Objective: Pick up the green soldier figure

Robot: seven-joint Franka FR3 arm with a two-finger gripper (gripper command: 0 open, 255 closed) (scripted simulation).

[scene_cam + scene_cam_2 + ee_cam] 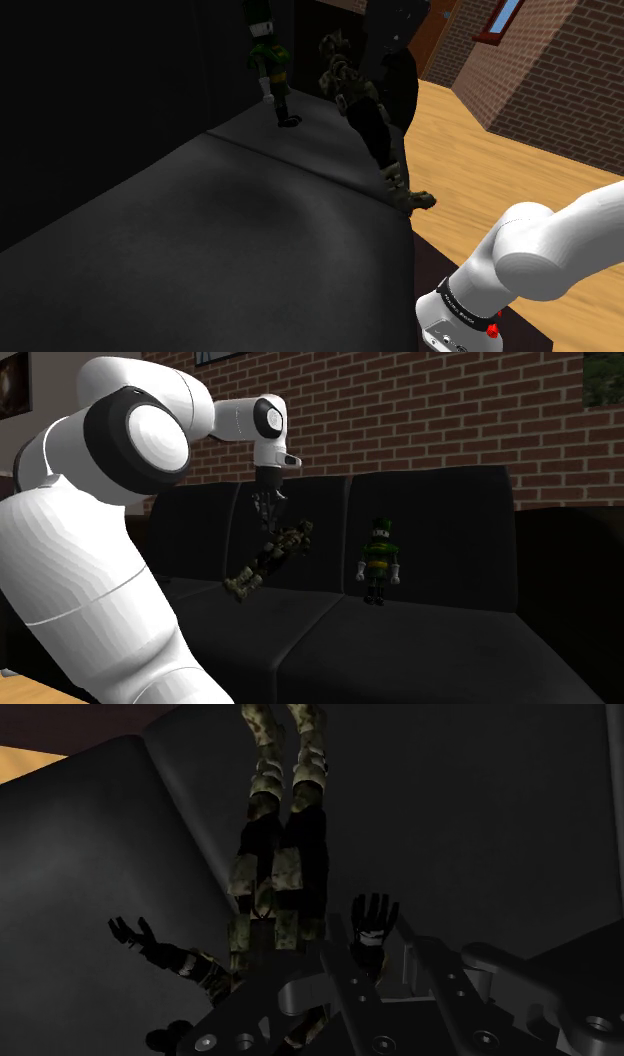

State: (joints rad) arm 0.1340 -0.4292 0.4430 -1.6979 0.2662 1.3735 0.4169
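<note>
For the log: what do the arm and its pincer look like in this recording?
The arm is glossy white with rounded, bulky links and dark-ringed white discs capping the joints. A dark band with small red marks rings one link in the shoulder view. The pincer is all black.

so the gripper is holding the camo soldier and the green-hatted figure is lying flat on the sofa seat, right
Not quite: the green-hatted figure stands upright on the sofa seat, not flat, as the second exterior view shows. The gripper does hold the camo soldier.
</note>
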